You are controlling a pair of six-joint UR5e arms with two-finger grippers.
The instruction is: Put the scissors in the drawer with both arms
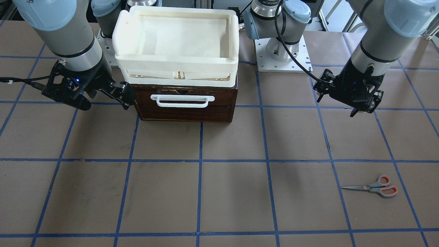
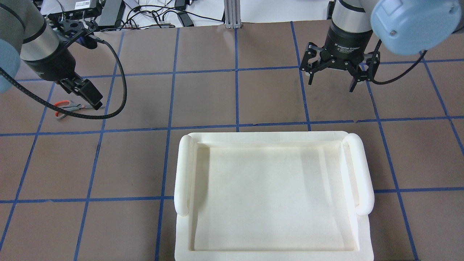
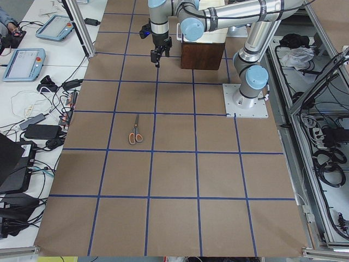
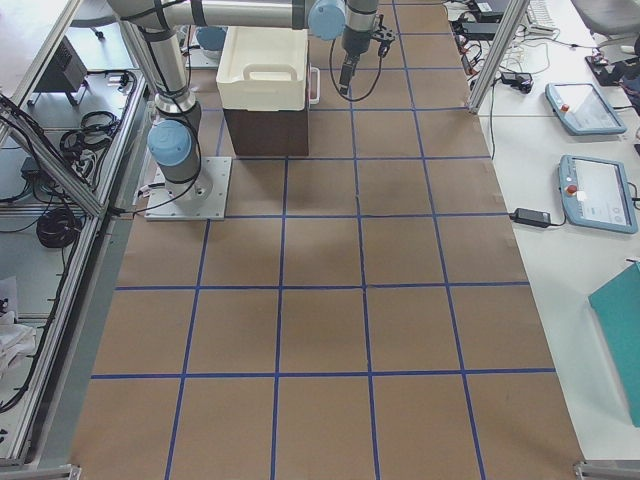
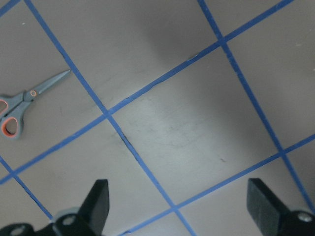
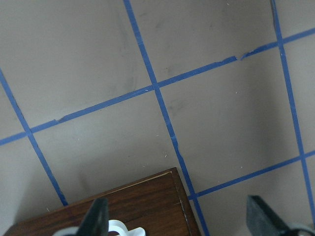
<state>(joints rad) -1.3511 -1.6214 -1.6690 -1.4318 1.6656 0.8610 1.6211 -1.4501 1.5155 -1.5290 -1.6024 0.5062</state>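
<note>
On the table (image 1: 219,199), at the robot's left, the scissors (image 1: 375,187) are lying flat, well apart from the shut drawer (image 1: 185,103). The left gripper (image 5: 179,199) and right gripper (image 2: 331,80) are hanging wide open, holding nothing. Pinching such thin, flat metal is probably risking a slip.

Robotics lab: blue-taped grid bench (image 3: 174,218), teach pendants (image 4: 598,190) alongside, aluminium framing (image 4: 497,55), coiled cables (image 3: 326,159).

tray (image 2: 183,174): cream-white, rolled rims on two sides
bench (image 1: 233,199): brown, blue tape grid
tablets (image 3: 24,63): two, blue-edged, beside the bench
</note>
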